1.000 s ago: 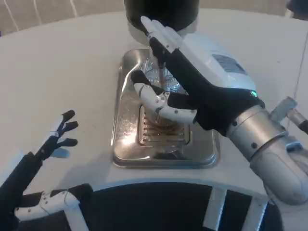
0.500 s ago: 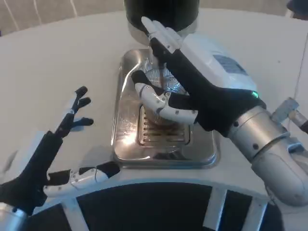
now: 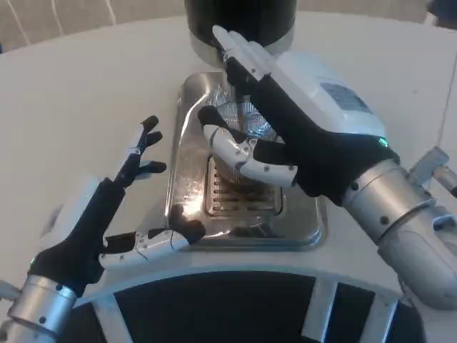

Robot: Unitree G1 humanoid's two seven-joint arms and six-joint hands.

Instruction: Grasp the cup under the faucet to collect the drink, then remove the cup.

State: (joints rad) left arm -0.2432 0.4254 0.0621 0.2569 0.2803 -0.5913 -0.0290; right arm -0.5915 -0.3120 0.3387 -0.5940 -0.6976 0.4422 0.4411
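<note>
The right hand [image 3: 285, 132] stays open above the clear cup [image 3: 243, 125], which stands on the steel drip tray [image 3: 187, 179] under the black dispenser [image 3: 239, 18]. The left hand [image 3: 114, 214], fingers spread and holding nothing, has advanced toward the drip tray's left edge, its thumb now reaching the front-left corner.

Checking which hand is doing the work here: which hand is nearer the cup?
Right. The right hand is open above the clear cup on the metal tray. The left hand is open beside the tray's left edge, apart from the cup.
</note>
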